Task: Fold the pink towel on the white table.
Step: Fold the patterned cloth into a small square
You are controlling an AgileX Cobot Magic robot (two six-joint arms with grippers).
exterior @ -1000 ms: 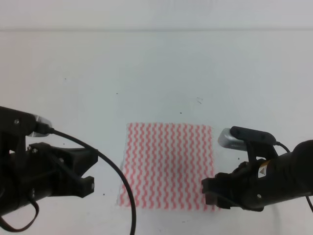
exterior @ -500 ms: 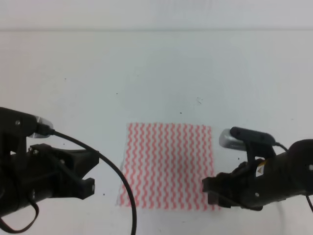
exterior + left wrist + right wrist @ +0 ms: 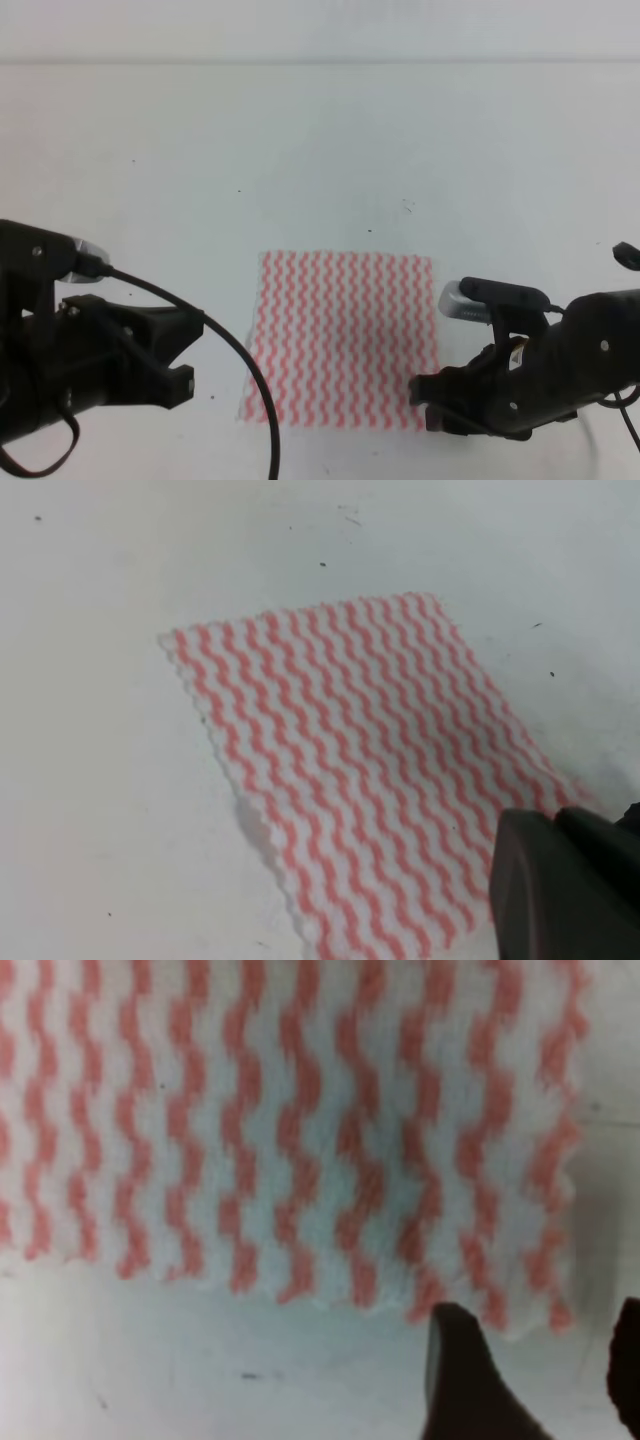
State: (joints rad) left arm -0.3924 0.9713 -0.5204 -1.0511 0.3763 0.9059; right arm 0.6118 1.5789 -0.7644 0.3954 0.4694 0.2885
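From the exterior high view: lying flat and unfolded on the white table (image 3: 320, 140), the pink towel (image 3: 342, 338); hovering at its near right corner, the right gripper (image 3: 432, 405); waiting well apart on the left, the left gripper (image 3: 185, 355), grip state impossible to tell.

From the left wrist view: showing the whole cloth, edges undisturbed.

From the right wrist view: standing parted, holding nothing, fingertips (image 3: 455, 1355) just off the hem. Probably best pinching only the corner, low and square.

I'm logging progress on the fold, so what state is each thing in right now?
pink towel: spread flat, unfolded, not lifted.
white table: bears the towel, with small dark specks.
right gripper: open, fingers straddling the towel's near right corner, nothing gripped yet.
left gripper: beside the towel's left edge, apart from it; open or shut unclear.
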